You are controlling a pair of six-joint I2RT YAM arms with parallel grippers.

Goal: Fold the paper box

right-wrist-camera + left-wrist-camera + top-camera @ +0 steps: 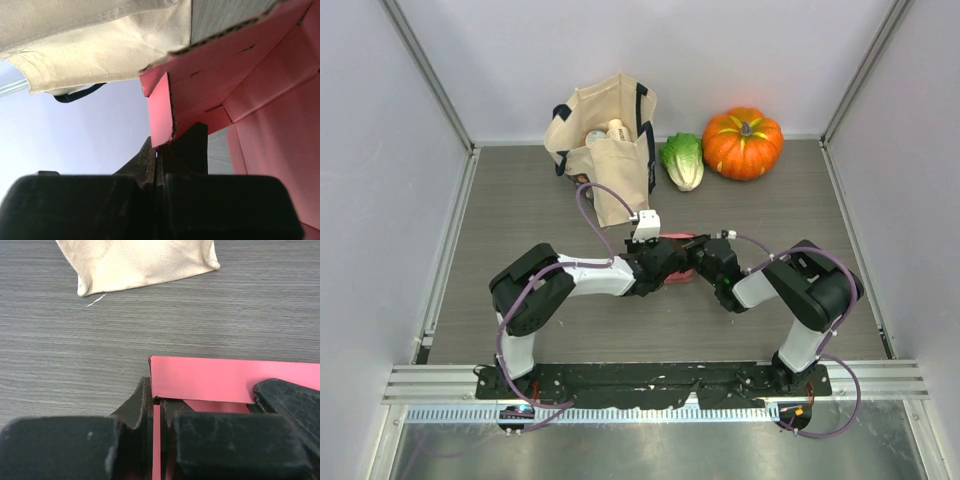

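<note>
The pink paper box is held between both arms and is mostly hidden under them in the top view. In the left wrist view a folded pink panel of the paper box lies across, and my left gripper is shut on a thin pink wall below it. A dark finger of the other arm shows at the right. The right wrist view looks into the open inside of the paper box, with my right gripper shut on an end flap. The two grippers, left and right, meet mid-table.
A beige tote bag with items inside stands at the back, close behind the box. A cabbage and an orange pumpkin sit to its right. Grey walls enclose the table on three sides.
</note>
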